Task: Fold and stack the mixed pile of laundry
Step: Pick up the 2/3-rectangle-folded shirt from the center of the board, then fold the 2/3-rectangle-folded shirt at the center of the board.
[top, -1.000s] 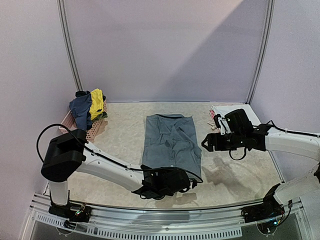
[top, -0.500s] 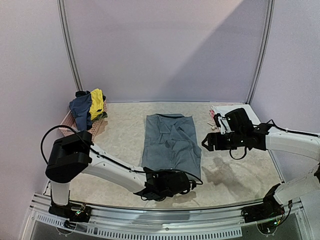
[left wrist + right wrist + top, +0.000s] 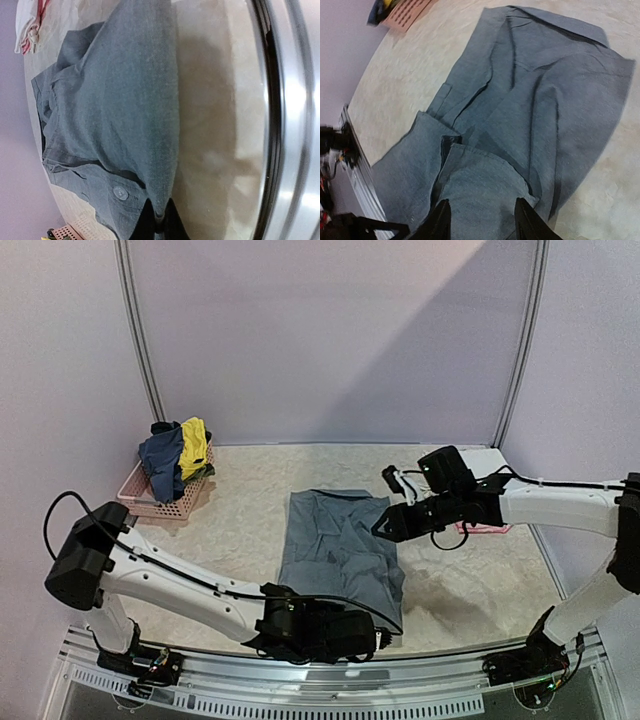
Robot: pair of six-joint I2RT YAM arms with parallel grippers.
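The grey shirt lies flat in the middle of the table. My left gripper [image 3: 376, 633] is shut on its near hem; in the left wrist view [image 3: 159, 222] a fold of grey cloth [image 3: 125, 100] sits pinched between the dark fingers. My right gripper [image 3: 386, 525] is open just above the shirt's far right part; in the right wrist view [image 3: 482, 222] its spread fingers straddle grey cloth [image 3: 545, 100] as they close. The navy blue top [image 3: 160, 462] and the yellow garment [image 3: 193, 445] hang in the basket. A pink piece [image 3: 478, 528] peeks from under the right arm.
The pink lattice basket [image 3: 168, 502] stands at the far left, also seen in the right wrist view [image 3: 407, 10]. A white and pink cloth [image 3: 30, 25] shows at the top of the left wrist view. The table's metal front rail [image 3: 285, 120] runs close to the left gripper.
My right gripper has moved left from beside the shirt to over its far right part. My left gripper has drawn back toward the front rail with the hem, and the shirt has shifted slightly.
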